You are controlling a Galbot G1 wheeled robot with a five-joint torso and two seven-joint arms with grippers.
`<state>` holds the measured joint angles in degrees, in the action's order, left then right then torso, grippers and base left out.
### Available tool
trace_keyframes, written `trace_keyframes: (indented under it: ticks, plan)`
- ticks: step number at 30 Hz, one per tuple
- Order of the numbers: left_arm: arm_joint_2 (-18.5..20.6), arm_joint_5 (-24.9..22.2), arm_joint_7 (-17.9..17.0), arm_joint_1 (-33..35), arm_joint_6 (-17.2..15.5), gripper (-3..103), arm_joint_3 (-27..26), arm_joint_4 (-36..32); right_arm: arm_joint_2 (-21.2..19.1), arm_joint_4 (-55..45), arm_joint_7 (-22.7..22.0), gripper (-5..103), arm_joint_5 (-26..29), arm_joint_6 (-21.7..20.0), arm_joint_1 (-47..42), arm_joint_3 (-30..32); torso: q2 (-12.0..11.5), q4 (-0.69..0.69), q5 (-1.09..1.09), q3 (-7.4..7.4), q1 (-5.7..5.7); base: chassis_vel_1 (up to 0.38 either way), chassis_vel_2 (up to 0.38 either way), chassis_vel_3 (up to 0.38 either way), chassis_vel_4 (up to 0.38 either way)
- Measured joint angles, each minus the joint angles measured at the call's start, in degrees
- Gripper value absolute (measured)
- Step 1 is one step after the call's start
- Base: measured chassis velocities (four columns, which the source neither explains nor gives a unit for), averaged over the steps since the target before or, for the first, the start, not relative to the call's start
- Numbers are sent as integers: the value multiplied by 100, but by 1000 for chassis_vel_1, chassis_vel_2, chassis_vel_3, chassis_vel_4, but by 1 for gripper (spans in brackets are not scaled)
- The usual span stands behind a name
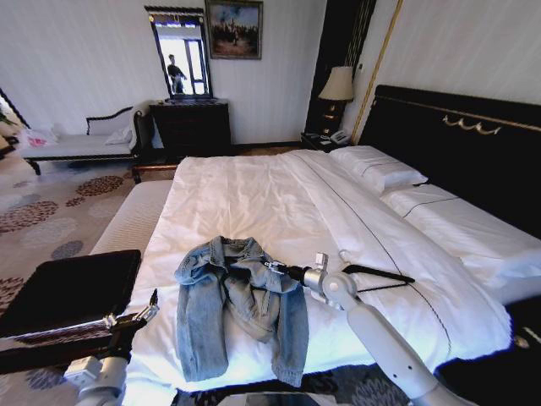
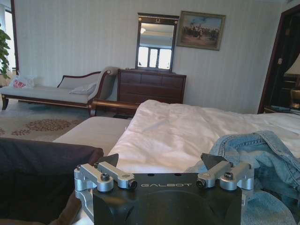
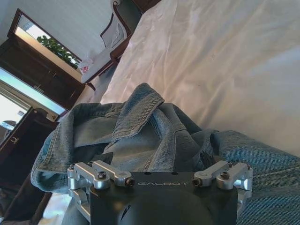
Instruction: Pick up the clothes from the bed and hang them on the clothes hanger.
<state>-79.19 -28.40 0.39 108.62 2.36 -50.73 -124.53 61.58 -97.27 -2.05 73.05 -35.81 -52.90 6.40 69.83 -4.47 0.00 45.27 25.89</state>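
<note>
A crumpled blue jacket [image 1: 239, 298] is lying near the foot of the white bed [image 1: 279, 203], the right gripper [image 1: 272, 267] starting to close over it; the left gripper [image 1: 150, 306], open, is waiting beside the bed.

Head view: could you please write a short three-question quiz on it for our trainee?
1. True or false: the jacket hangs on the hanger.
2. Which claw is at the jacket: A) left, B) right?
3. Fill in: the hanger lies on the ___, beside the jacket.

Key:
1. False. The jacket lies crumpled on the sheet, apart from the hanger.
2. B, the right claw.
3. The bed.
</note>
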Motion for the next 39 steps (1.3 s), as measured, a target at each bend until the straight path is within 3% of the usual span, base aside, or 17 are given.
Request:
trace_keyframes:
  ticks: [2, 6, 8, 11, 14, 16, 18, 20, 22, 24, 26, 29, 32, 36, 39]
  plan:
    - [0, 0, -1, 1, -4, 99, 0, 0, 30, 16, -4, 101, 73, -10, 13, -4, 0, 0, 0, 0, 0, 0, 0, 0, 0]
    - [9, -47, -57, -78, -79, 99, 8, 59, 151, 23, -4, 81, 155, -48, 32, -61, 0, -1, 0, 0, 0, 0, 0, 0, 0]
    - [14, -65, -65, -100, -101, 99, 13, 66, 182, 35, -3, 81, 155, -48, 44, -66, 0, 0, 0, 0, -1, 0, 0, 0, 0]
    - [80, -129, -77, -167, -197, 100, 68, 87, 218, 83, -5, 65, 152, -60, 98, -78, 0, 0, 0, 0, 0, 0, 0, 0, 0]
    - [133, -158, -78, -200, -235, 100, 100, 106, 186, 103, -3, 59, 148, -69, 115, -90, 0, 0, 0, 0, 0, 0, 0, 0, 0]
    - [267, -265, -79, -318, -362, 99, 137, 132, 147, 134, 12, 42, 131, -73, 136, -111, 0, -1, 0, 0, 0, 0, 0, 0, 0]
    - [303, -304, -79, -351, -403, 99, 144, 132, 144, 138, 15, 42, 127, -73, 139, -113, 0, 0, 0, 0, 0, 0, 0, 0, 0]
    - [433, -494, -87, -454, -539, 99, 160, 130, 137, 139, 24, 32, 116, -73, 144, -114, 0, 0, 0, 0, 0, 0, 0, 0, 0]
    - [539, -642, -91, -519, -629, 99, 177, 123, 129, 138, 28, 32, 107, -74, 144, -114, 0, 1, -1, 0, -1, 0, 0, 0, 0]
    - [845, -1040, -101, -734, -771, 99, 252, 158, 96, 119, 35, 16, 90, -74, 144, -114, 0, 0, 0, 0, -1, 0, 0, 0, 0]
    - [931, -1165, -127, -819, -797, 99, 275, 189, 86, 112, 43, 16, 80, -74, 143, -112, 0, 0, 0, 0, 0, 0, 0, 0, 0]
    - [1336, -1601, -183, -1210, -926, 99, 351, 362, 84, 73, 101, 2, 3, -63, 108, -80, 0, -3, 0, 0, 0, 0, 0, 0, 0]
    - [1577, -1720, -158, -1363, -995, 99, 402, 458, 92, 57, 102, 2, -24, -45, 91, -72, 0, 0, -1, 0, 0, 0, 0, 0, 0]
    - [2235, -1822, 13, -1697, -1042, 100, 707, 819, 139, 51, 97, 2, -53, -32, 135, -70, 0, 0, 0, 0, 0, 0, 0, 0, 0]
    - [2446, -1895, 27, -1839, -1034, 101, 905, 933, 151, 66, 91, 2, -55, -29, 178, -78, 0, 0, -1, 0, 0, 0, 0, 0, 0]
